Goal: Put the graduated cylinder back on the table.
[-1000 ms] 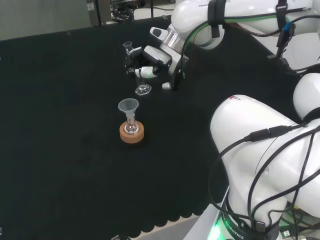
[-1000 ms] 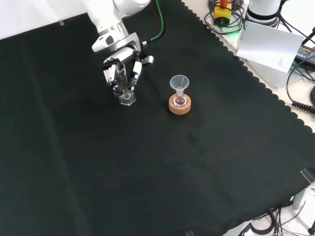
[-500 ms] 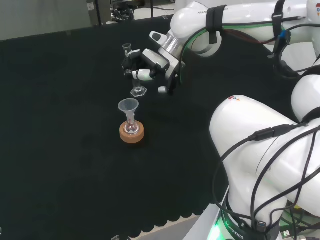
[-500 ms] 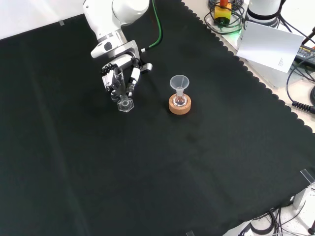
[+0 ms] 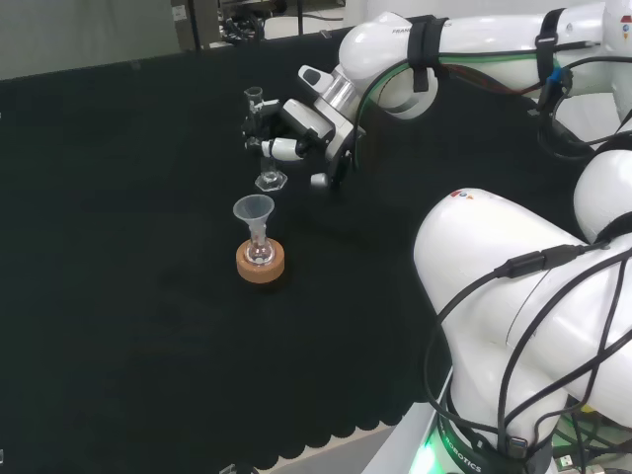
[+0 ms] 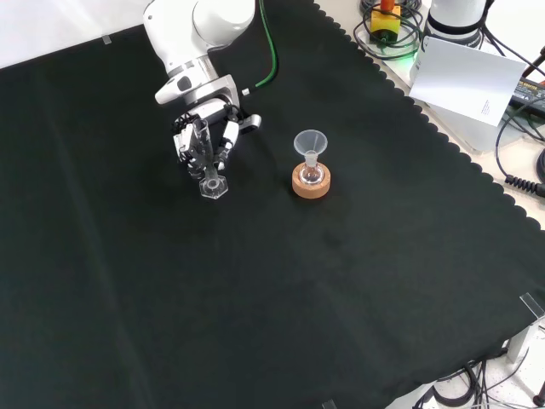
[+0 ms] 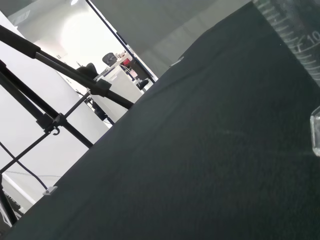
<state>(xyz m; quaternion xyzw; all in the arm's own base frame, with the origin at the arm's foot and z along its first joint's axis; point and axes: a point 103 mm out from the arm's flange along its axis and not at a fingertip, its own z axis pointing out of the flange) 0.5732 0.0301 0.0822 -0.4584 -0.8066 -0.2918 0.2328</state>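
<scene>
Graduated cylinder (image 5: pixel 261 138): pinched in the hand's (image 5: pixel 293 126) curled fingers, long axis near upright, hexagonal foot lowermost, at the cloth (image 5: pixel 118 296) toward its far edge in the head view.

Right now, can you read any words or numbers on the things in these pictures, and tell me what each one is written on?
"10": beside the measuring lines on the clear graduated cylinder, close up in the wrist view.
Small dark print on the white sheet at the bench's edge in the front view: too small to read.
Lettering on the arm's white link in the head view: too small to read.
The hand, funnel and cork ring: no text visible.
</scene>
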